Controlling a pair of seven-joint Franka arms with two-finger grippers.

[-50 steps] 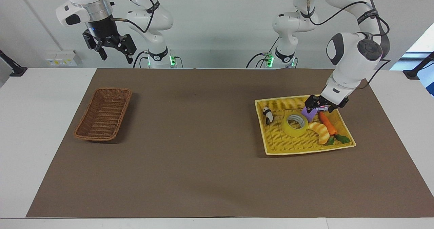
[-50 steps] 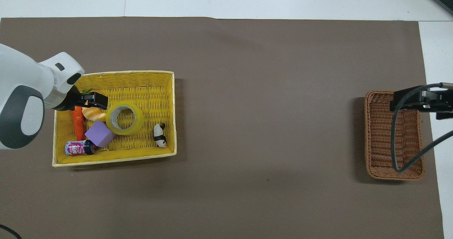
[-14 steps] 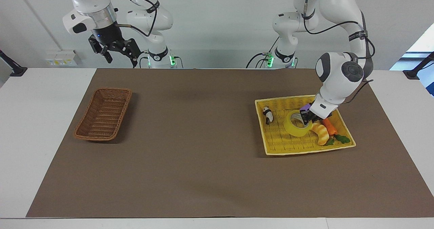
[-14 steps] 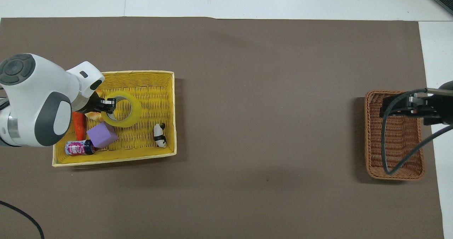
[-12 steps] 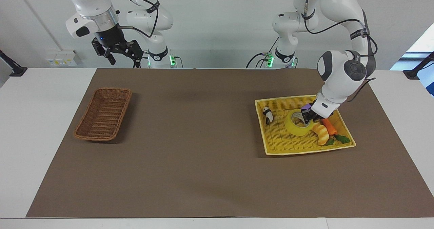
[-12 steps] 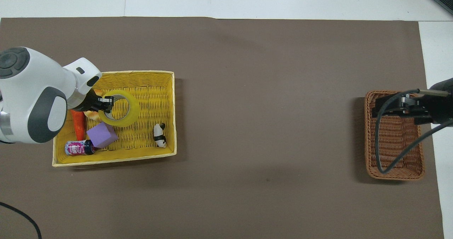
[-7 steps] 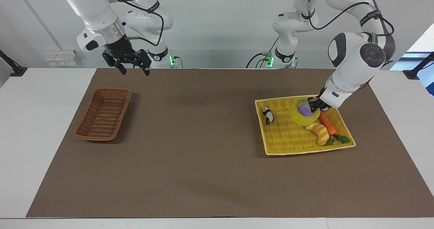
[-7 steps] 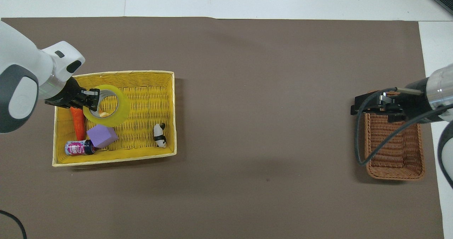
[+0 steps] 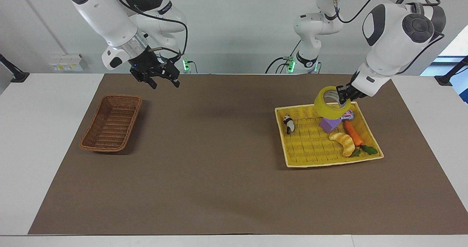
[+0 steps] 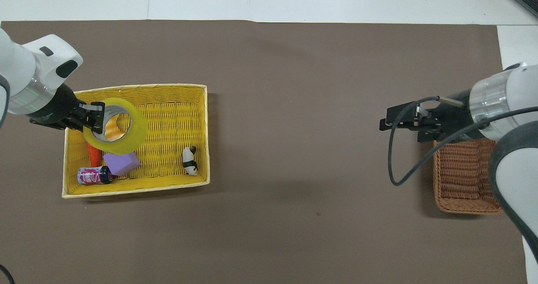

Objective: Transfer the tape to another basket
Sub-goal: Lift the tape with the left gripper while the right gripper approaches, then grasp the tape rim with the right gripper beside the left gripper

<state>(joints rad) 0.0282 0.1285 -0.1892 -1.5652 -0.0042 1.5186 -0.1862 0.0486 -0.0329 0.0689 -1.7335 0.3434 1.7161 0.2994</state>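
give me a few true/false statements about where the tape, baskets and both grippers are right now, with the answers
1. The tape is lifted clear of the yellow tray. True.
2. The left gripper is shut on the tape. True.
3. The tape lies in the brown basket. False: that basket holds nothing, and the tape is in the air over the tray.
4. The right gripper holds the panda toy. False: it holds nothing, with open fingers, over the mat beside the basket; the panda lies in the tray.
5. The purple block is in the tray. True.
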